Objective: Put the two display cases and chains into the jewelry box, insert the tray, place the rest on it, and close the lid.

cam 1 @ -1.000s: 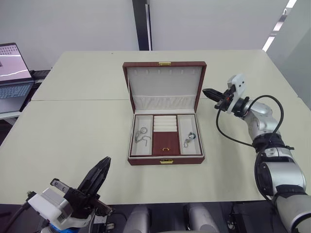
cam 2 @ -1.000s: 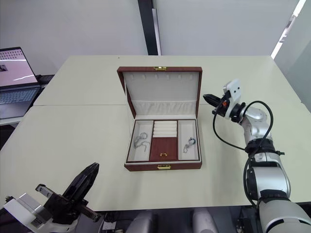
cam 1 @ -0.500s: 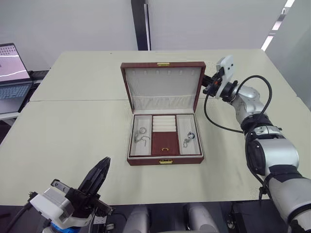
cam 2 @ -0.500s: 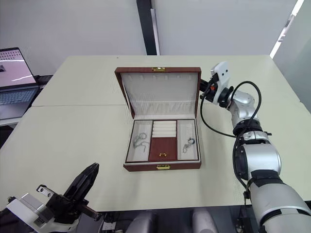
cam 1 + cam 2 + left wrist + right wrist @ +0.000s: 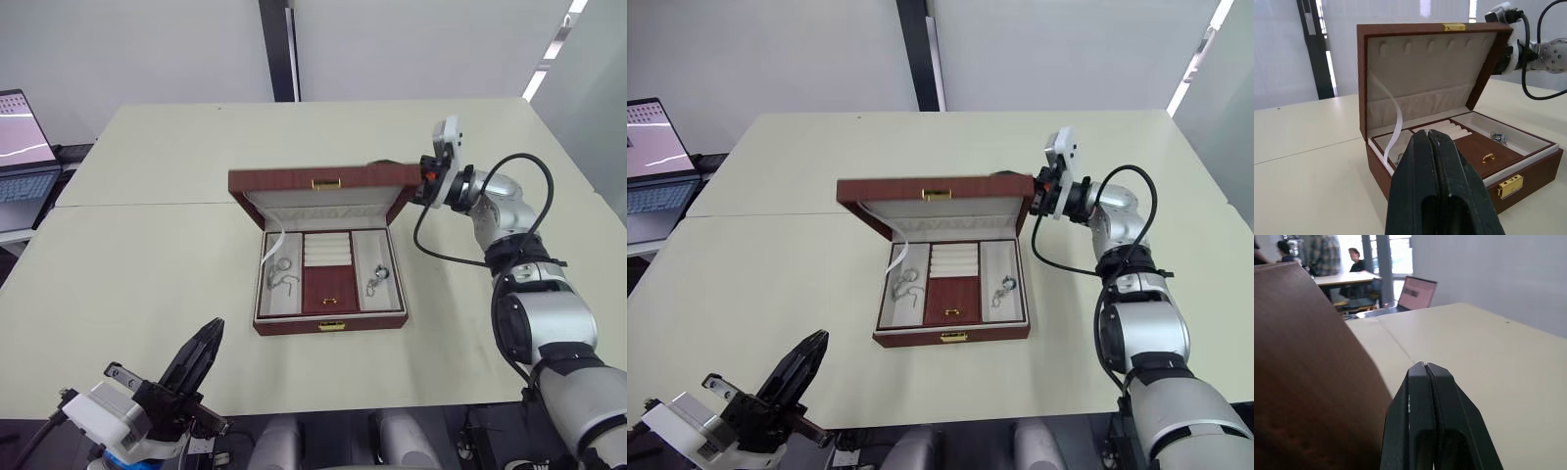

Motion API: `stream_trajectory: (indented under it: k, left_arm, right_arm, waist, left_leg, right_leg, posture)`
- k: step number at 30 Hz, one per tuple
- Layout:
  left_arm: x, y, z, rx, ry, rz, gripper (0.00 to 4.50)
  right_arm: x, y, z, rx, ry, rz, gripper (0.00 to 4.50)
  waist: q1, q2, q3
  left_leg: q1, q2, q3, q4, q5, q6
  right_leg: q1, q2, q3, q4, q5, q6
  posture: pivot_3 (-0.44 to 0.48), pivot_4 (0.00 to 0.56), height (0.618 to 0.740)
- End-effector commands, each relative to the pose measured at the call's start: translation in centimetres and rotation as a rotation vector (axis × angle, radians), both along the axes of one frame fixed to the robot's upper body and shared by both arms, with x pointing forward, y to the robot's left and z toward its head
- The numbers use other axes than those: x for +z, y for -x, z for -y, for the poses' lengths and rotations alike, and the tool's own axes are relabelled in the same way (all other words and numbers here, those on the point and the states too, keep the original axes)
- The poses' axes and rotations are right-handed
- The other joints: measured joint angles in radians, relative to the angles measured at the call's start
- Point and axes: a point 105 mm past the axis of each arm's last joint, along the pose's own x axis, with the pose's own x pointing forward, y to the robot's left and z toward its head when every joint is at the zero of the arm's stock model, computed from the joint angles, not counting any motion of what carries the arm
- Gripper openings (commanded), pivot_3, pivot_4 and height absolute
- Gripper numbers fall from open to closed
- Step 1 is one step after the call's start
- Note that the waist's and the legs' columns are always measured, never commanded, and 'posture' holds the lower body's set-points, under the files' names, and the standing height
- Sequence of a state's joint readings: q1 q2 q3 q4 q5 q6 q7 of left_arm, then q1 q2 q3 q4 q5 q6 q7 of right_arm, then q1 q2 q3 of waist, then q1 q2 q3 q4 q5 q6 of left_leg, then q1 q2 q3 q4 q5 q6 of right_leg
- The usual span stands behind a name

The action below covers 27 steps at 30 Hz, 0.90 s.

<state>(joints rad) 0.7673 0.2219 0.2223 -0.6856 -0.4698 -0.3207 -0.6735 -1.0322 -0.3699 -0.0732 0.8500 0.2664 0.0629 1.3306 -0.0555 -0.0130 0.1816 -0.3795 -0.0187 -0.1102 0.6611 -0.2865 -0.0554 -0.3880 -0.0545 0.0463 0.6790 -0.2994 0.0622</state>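
- The jewelry box [image 5: 330, 284] sits about mid-tabletop [image 5: 147, 245], brown wood outside, cream lining inside, with its gold clasp facing the robot.
- Its lid [image 5: 323, 186] is tipped roughly halfway down over the base, so you see the top edge with its gold latch and a strip of the lining underneath. A white ribbon stay [image 5: 271, 245] hangs slack at the left hinge side.
- The tray [image 5: 330, 274] is already in the box: three sections, with a ring-roll pad and a brown panel with a small gold pull in the middle.
- The left section has a silvery chain piece [image 5: 284, 277] lying in it, and the right section has another small silvery piece [image 5: 379, 279].
- The right gripper [image 5: 423, 184] is up at the lid's far right corner, fingers pressed together with nothing between them. The right wrist view shows the brown back of the lid right beside the fingers [image 5: 1427, 421]; looks like it's touching, but I can't swear to it.
- The left gripper [image 5: 201, 352] hangs low near the front edge of the tabletop, well apart from the box, fingers also pinched together and empty.
- An open laptop [image 5: 22, 127] is on a separate table off to the far left.
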Motion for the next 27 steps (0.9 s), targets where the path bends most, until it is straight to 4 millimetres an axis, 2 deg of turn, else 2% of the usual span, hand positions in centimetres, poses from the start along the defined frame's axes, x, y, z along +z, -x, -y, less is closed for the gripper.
stream_trajectory:
  k: [1, 12, 16, 18, 20, 27]
  left_arm:
    - [0.5, -0.1, 0.2, -0.002, 0.011, 0.005, 0.0]
    - [0.1, -0.7, 0.0, 0.004, 0.019, -0.06, 0.0]
    - [-0.2, -1.7, -1.4, 0.057, 0.01, -0.102, 0.86]
    - [-0.5, -2.3, -2.3, 0.082, 0.006, -0.122, 1.55]
    - [-0.8, -3.0, -3.5, 0.102, -0.011, -0.132, 2.04]
    - [-2.7, -6.7, -8.7, 0.184, -0.039, -0.204, 4.09]
  right_arm:
    - [1.5, 0.3, 0.4, -0.008, -0.011, 0.048, 0.01]
    - [0.9, 0.2, 1.9, -0.078, 0.009, 0.07, 0.01]
    - [0.0, 0.5, 3.1, -0.121, 0.011, 0.059, 0.0]
    - [-0.6, 0.8, 4.2, -0.157, 0.01, 0.045, 0.45]
    - [-1.5, 1.2, 5.3, -0.185, 0.018, 0.019, 0.8]
    - [-5.2, 3.9, 9.5, -0.291, 0.087, -0.062, 2.64]
  waist:
    - [0.0, 0.0, 0.0]
    - [0.0, 0.0, 0.0]
    - [0.002, 0.0, 0.0]
    - [0.002, 0.0, 0.0]
    - [0.01, 0.0, 0.0]
    - [0.023, 0.0, 0.0]
  left_leg:
    - [0.0, 0.0, 0.0, 0.0, 0.0, 0.0]
    - [0.0, 0.0, 0.0, 0.0, 0.0, 0.0]
    - [0.0, 0.0, 0.0, 0.0, 0.0, 0.0]
    - [0.0, 0.0, 0.0, 0.0, 0.0, 0.0]
    - [0.0, 0.0, -0.001, 0.0, 0.0, 0.0]
    - [0.0, -0.001, -0.001, 0.001, 0.0, 0.0]
  right_leg:
    - [0.0, 0.0, 0.0, 0.0, 0.0, 0.0]
    - [0.0, 0.0, 0.0, 0.0, 0.0, 0.0]
    - [0.0, 0.0, 0.0, 0.0, 0.0, 0.0]
    - [0.0, 0.0, 0.0, 0.0, 0.0, 0.0]
    - [0.0, 0.0, -0.001, 0.0, 0.0, 0.0]
    - [0.001, 0.0, -0.001, 0.001, 0.0, 0.0]
  posture:
    - [0.0, 0.15, 0.74]
    - [0.0, 0.15, 0.74]
    - [0.0, 0.15, 0.74]
    - [0.0, 0.15, 0.74]
    - [0.0, 0.15, 0.74]
    - [0.0, 0.15, 0.74]
